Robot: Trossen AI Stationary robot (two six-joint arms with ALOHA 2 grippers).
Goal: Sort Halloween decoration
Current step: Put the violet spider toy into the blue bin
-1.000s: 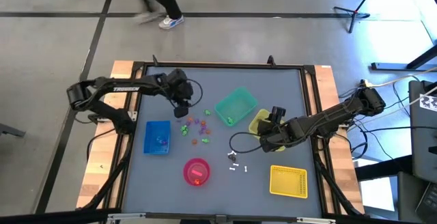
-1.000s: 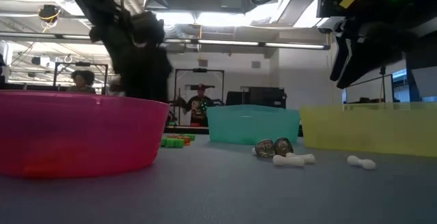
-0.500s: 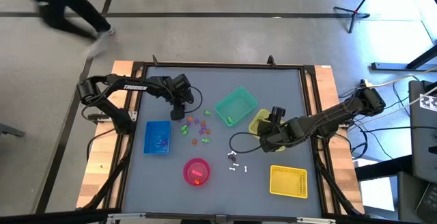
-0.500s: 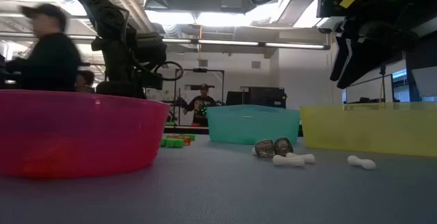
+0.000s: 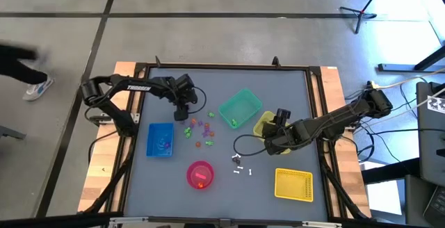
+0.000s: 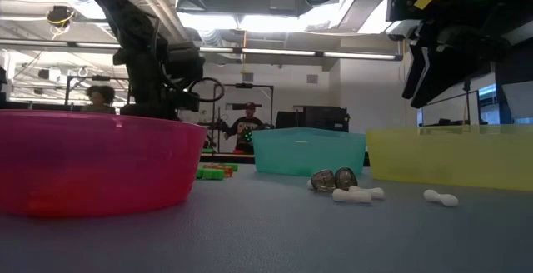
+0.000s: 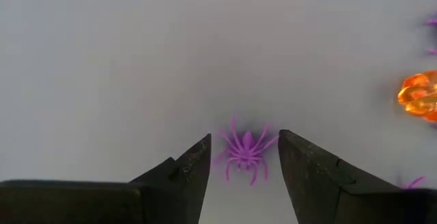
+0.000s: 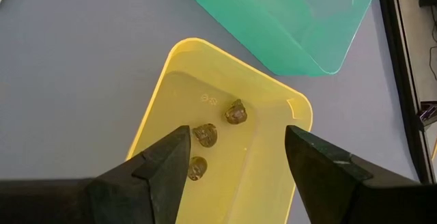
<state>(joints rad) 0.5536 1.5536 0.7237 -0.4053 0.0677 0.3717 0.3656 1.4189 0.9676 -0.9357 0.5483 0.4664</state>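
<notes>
Left gripper [image 7: 244,166] part open, purple spider [image 7: 246,151] on table [image 7: 136,60] betw. fingertips; spider seen only in left wrist view. One orange trinket [image 7: 418,95] off to the side. Right gripper [image 8: 235,162] part open over yellow bin [image 8: 266,176]: 3 dark grey trinkets [image 8: 205,135] inside, visible only here. Low view: 2 grey pieces [image 6: 333,179], 3 white bones [image 6: 356,194] on table. Beyond: green bin [image 8: 307,19].

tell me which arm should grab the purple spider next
Left. The left gripper is open with the purple spider between its fingers, while the right gripper hangs over the yellow bin.
</notes>
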